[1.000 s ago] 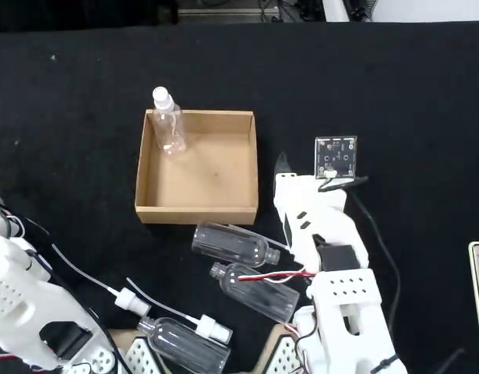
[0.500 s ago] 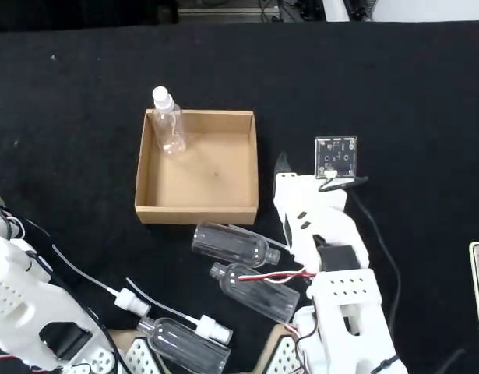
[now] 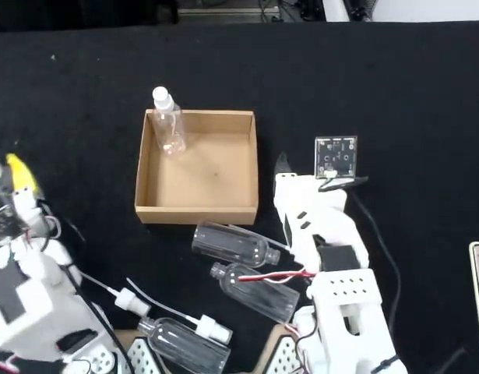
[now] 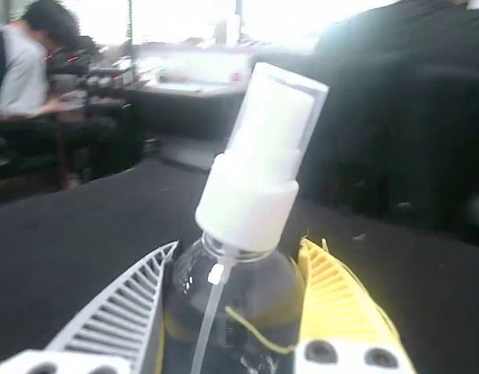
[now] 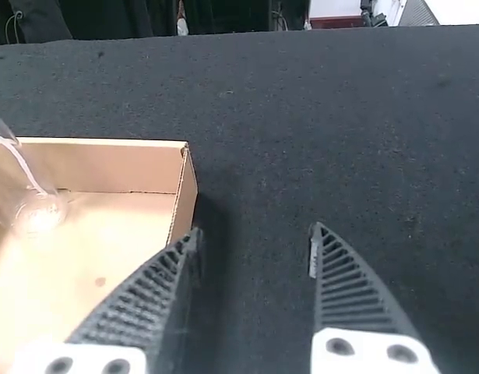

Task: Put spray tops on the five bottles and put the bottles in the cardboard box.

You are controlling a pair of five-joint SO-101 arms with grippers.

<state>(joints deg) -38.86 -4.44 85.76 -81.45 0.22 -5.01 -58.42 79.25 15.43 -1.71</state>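
The black worktop carries the cardboard box near its middle. The right arm lies just beside the box's right wall, and the right jaws stand apart with nothing between them. The left jaws, at the worktop's left edge, are clamped on a capped bottle. Another capped bottle stands in the box's far left corner. Two uncapped bottles lie in front of the box, and a third bottle lies nearer the arms, with two spray tops beside it.

the capped bottle in the left gripper is blurred, its lower body cut off at the edge; the boxed bottle is cropped too.
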